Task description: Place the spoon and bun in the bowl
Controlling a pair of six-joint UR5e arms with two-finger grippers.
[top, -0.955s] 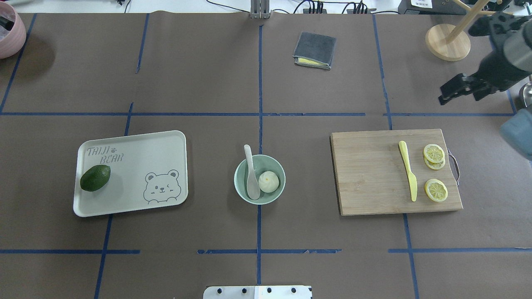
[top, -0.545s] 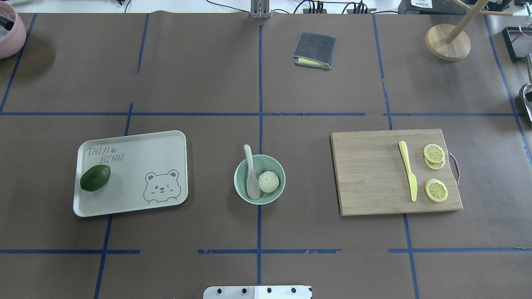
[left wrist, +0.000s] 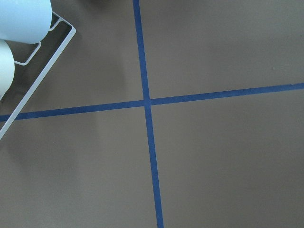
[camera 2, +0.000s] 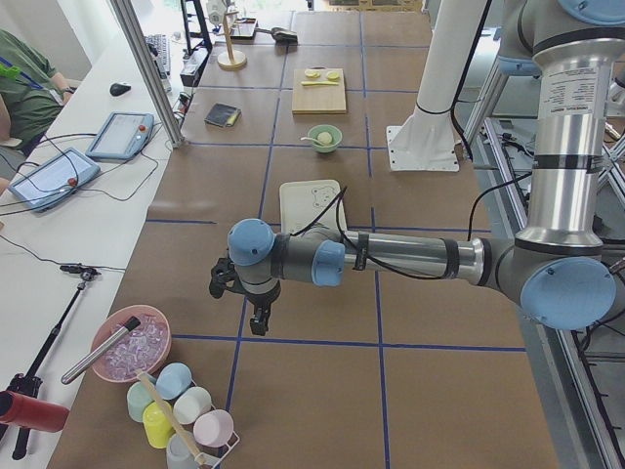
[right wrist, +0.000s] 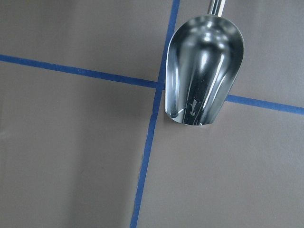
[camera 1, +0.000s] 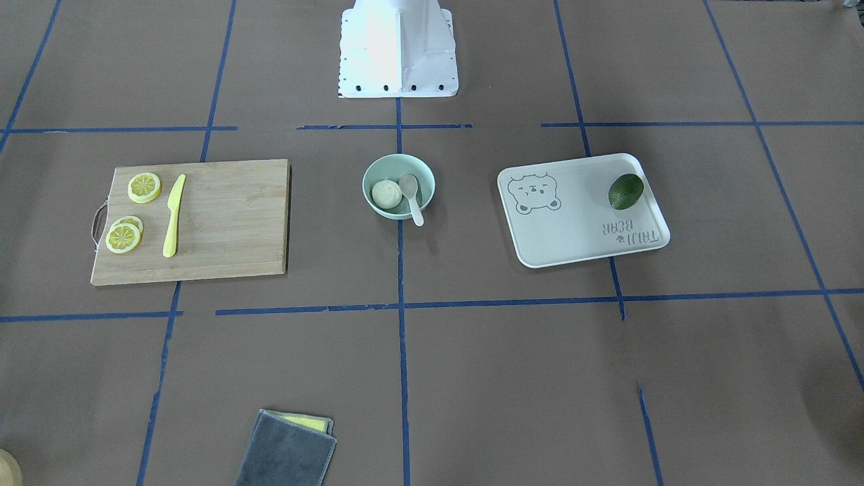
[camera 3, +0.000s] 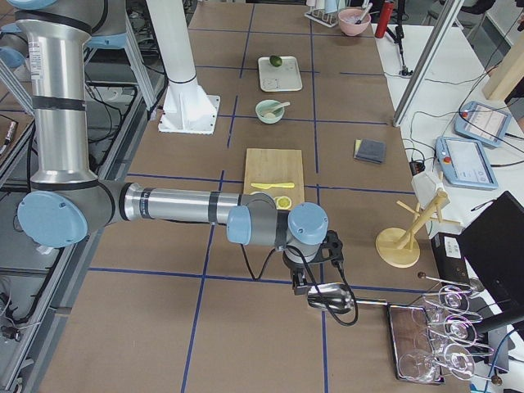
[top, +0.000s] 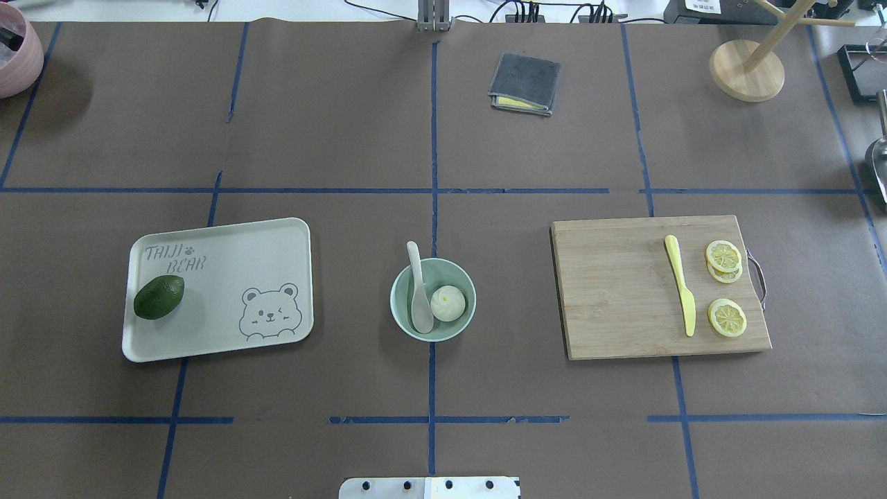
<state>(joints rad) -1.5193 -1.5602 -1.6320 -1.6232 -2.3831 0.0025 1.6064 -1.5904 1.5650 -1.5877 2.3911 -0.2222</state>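
The pale mint-green bowl (top: 398, 305) stands at the table's middle, also in the front view (camera 1: 370, 177). The cream bun (top: 448, 303) sits inside it. The off-white spoon (top: 418, 291) lies with its scoop in the bowl and its handle over the far rim. Neither gripper shows in the overhead or front view. The left gripper (camera 2: 259, 322) hangs over the table's left end, far from the bowl. The right gripper (camera 3: 301, 284) hangs over the right end above a metal scoop (right wrist: 202, 71). Both are open.
A white bear-print tray (top: 229, 333) with a dark green avocado (top: 159, 296) lies left of the bowl. A wooden board (top: 617, 298) with a yellow knife (top: 680, 284) and lemon slices (top: 726, 317) lies right. A grey cloth (top: 524, 83), wooden stand (top: 745, 69) and pink bowl (top: 17, 55) are at the far side.
The right arm, which showed at the overhead view's upper right one second ago, has moved out of that view. Bowl, bun and spoon have not moved.
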